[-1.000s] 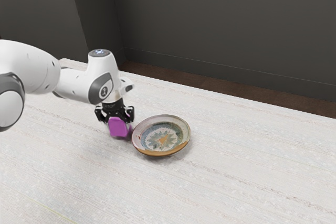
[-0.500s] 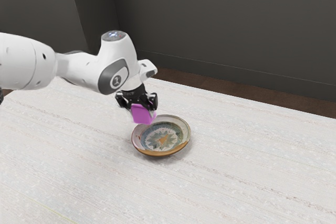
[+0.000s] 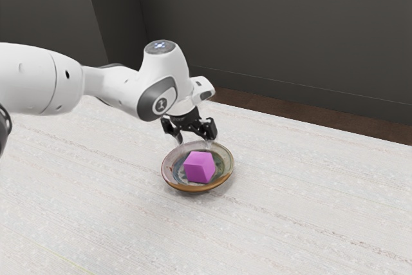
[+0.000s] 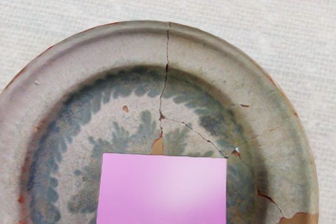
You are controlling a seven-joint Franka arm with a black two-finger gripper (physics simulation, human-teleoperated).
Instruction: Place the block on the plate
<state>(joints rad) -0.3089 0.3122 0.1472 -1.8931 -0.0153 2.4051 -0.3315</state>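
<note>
Magenta block [image 3: 198, 169] is borne by the plate [image 3: 170, 167], inside its rim [image 3: 193, 188]; base contact is probably level, though partly hidden. Gripper [image 3: 194, 141] jaws are parted above, a spacing judged to suit release without dragging.

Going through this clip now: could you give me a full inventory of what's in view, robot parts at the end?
Block: one, purple-pink, resting in the plate.
Plate: one, pale with a blue-green leafy pattern, brown patches and cracks, on the table.
Table: one, whitish with faint streaks, under the plate.
Floor: one strip, dark brown, beyond the table's far edge.
Walls: at least two faces, dark grey, behind the table.
Arm: one, white with grey and black parts, entering from the exterior view's left.
Jaws: one pair, black, standing open above the plate.
</note>
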